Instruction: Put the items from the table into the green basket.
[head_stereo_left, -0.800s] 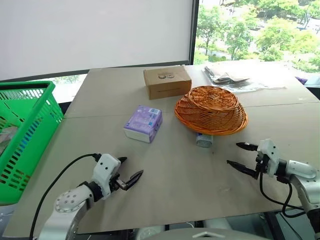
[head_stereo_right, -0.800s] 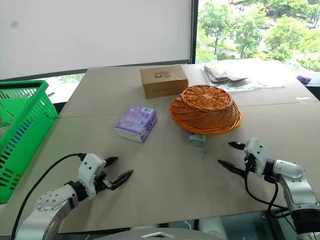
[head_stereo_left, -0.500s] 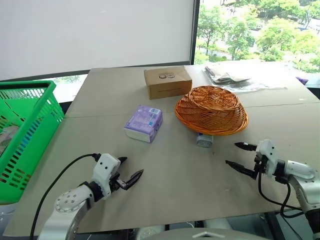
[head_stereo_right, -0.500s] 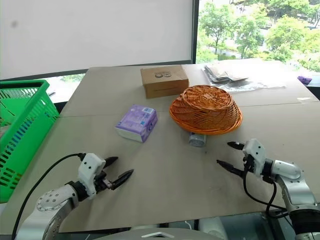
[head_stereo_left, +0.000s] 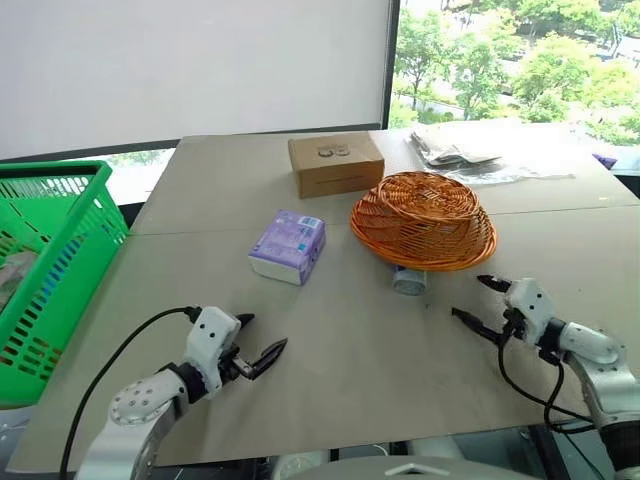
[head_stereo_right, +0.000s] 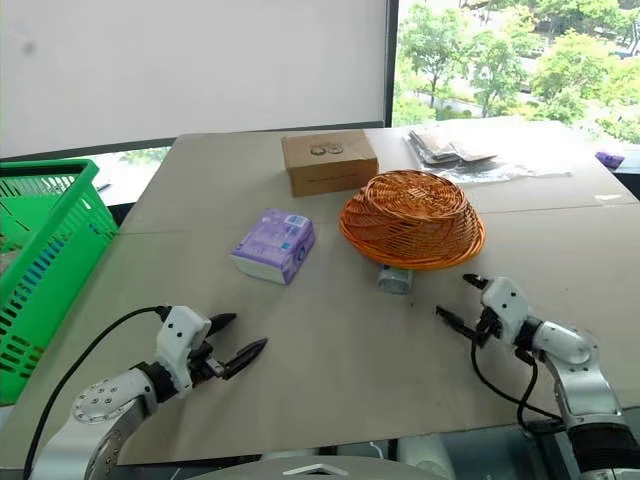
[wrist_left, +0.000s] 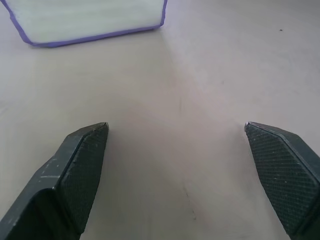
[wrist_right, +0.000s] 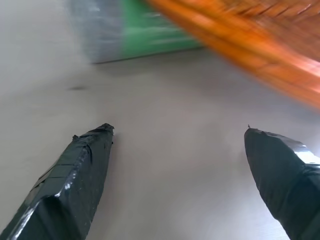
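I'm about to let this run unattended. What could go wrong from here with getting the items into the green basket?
1. The bottle lies partly under the wicker bowl's rim, so the open right gripper may knock or lift the bowl while grasping it.
2. The bottle is round and lying down; a nudge could roll it further under.
3. The green basket stands off the table's left edge, so the tissue pack could drop short if released early.

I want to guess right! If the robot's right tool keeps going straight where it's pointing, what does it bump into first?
Probably the green-and-white bottle poking out from under the orange wicker basket; the right tool points at it, open.
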